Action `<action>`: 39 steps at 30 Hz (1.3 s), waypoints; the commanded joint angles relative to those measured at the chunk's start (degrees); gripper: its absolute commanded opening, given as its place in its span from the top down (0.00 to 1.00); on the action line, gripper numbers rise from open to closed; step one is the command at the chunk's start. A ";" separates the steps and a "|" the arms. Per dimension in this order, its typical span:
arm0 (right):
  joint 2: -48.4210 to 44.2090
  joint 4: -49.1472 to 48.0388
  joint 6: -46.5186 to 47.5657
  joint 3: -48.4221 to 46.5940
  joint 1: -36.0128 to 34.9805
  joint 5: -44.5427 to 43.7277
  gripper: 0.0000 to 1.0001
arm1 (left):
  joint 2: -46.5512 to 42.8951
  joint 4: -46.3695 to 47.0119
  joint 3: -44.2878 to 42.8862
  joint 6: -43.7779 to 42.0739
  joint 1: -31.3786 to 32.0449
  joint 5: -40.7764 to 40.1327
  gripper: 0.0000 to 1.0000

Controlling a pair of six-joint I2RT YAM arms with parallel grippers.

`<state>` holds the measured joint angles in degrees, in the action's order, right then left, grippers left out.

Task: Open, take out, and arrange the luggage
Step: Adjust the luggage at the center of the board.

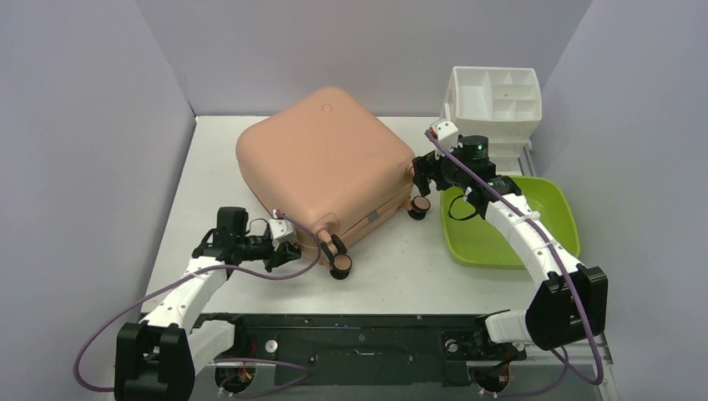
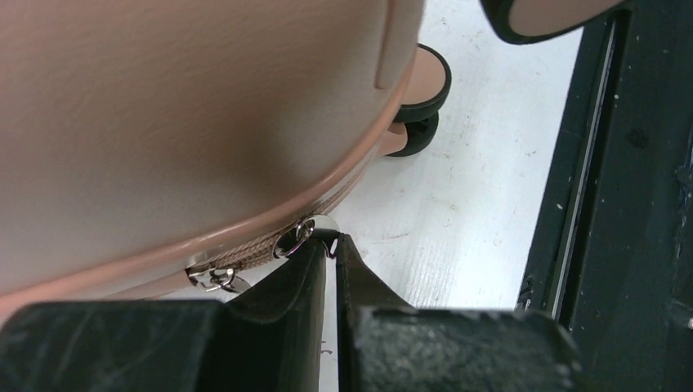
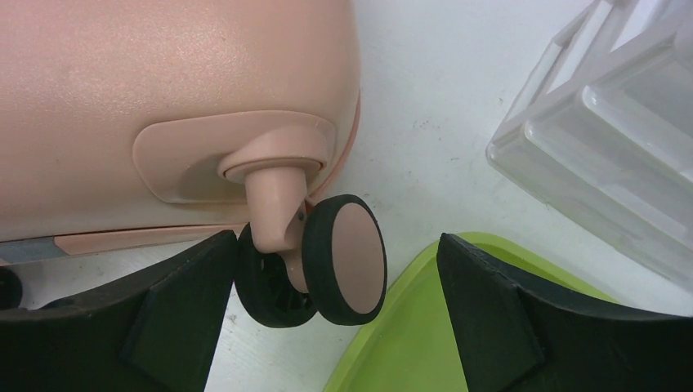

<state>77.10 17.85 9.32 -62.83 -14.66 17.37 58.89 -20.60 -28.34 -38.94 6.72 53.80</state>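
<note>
Your luggage (image 1: 326, 163) lies flat and closed on the bench (image 1: 401, 276), left of centre, wheels toward the arms. Your left pincer (image 2: 331, 245) is closed, its tips nipping the zipper pull (image 2: 304, 231) on the seam at the near corner. Your right pincer (image 3: 337, 241) has its jaws wide apart, straddling a caster wheel (image 3: 359, 257) at the case's right corner and gripping nothing. The lime-green tray (image 1: 501, 238) sits just right of that wheel, with the white organizer (image 1: 493, 100) behind it.
</note>
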 commanded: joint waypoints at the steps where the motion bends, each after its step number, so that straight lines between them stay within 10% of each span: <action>1: 1.25 -0.50 -1.49 -2.79 -0.02 3.74 0.13 | -0.23 -7.99 -4.40 -9.92 3.10 10.71 1.00; 14: 2.54 -1.64 -3.74 -2.18 -0.02 8.45 0.14 | 2.07 -23.04 -8.23 -27.35 11.79 9.89 1.00; 39: 17.82 1.96 -4.62 -17.16 -5.94 12.93 0.15 | 2.82 -24.03 -9.43 -26.37 14.38 11.14 1.00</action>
<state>90.54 27.86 6.37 -72.20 -15.59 26.50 62.72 -40.77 -36.03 -67.05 19.79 54.96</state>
